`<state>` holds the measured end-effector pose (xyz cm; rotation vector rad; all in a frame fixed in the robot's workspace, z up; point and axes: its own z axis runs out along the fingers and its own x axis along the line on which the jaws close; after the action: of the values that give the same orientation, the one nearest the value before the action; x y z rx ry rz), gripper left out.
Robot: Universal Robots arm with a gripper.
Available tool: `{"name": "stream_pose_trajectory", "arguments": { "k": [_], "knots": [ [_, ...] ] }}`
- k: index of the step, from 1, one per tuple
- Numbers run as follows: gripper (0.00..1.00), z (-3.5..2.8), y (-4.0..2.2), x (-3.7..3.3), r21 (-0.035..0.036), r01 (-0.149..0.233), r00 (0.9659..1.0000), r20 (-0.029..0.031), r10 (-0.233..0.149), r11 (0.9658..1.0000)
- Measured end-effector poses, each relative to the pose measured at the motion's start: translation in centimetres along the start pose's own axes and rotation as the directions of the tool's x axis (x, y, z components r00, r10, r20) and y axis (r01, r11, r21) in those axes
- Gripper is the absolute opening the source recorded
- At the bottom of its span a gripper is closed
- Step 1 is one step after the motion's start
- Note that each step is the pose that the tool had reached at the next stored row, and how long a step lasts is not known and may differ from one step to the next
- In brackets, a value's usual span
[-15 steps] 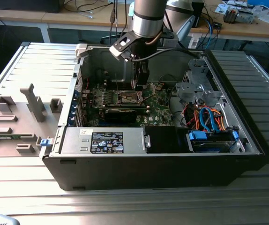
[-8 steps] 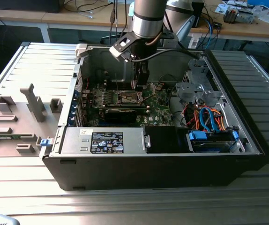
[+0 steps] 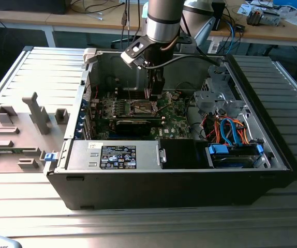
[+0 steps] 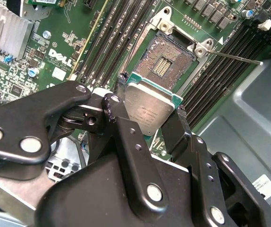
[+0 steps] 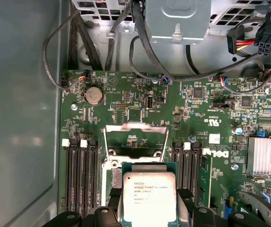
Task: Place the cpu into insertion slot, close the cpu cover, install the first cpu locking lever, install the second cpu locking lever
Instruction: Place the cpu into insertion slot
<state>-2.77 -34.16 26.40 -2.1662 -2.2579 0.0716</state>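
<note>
One computer case fills the centre of the exterior view, lying open. One green motherboard sits inside it, centre frame.

One gripper hangs over the board, upper centre. In the second wrist view the gripper has its fingers closed narrowly on opposite edges of the one cpu.

One cpu cover stands flipped open. One insertion slot is bare, its contacts exposed. The cpu is just beside and above the slot, judged not seated.

One thin locking lever is visible, unlatched; a second is unlatched too.

Status: no step complete. Seating, cover closing and both levers are outstanding.
</note>
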Motion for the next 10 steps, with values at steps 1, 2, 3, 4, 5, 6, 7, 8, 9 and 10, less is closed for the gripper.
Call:
{"name": "stream_pose_trajectory", "arguments": {
  "k": [1, 2, 3, 4, 5, 6, 7, 8, 9, 10],
  "knots": [
    [0.54, 0.01, 0.0, 0.0, -0.0001, 0.0, 1.0, 0.0, 0.0, 1.0],
    [0.54, 0.03, 0.0, 0.0, 0.0, 0.0, 1.0, 0.0, 0.0, 1.0],
    [0.54, 0.06, 0.0, 0.0, 0.0, 0.0, 1.0, 0.0, 0.0, 1.0],
    [0.54, 0.07, 0.0, 0.0, 0.0, 0.0, 1.0, 0.0, 0.0, 1.0],
    [0.54, 0.13, 0.01, 0.0, 0.0, 0.0, 1.0, 0.0, 0.0, 1.0],
    [0.54, 0.2, 0.01, 0.0, 0.0, 0.0, 1.0, 0.0, 0.0, 1.0],
    [0.54, 0.22, 0.01, 0.0, 0.0, 0.0, 1.0, 0.0, 0.0, 1.0],
    [0.54, 0.23, 0.01, 0.01, 0.0, 0.0, 1.0, -0.0001, 0.0, 1.0],
    [0.54, 0.26, 0.01, 0.0, 0.0, 0.0, 1.0, 0.0, 0.0, 1.0],
    [0.54, 0.28, 0.01, 0.01, 0.0, 0.0, 1.0, 0.0, 0.0, 1.0]
  ]
}}
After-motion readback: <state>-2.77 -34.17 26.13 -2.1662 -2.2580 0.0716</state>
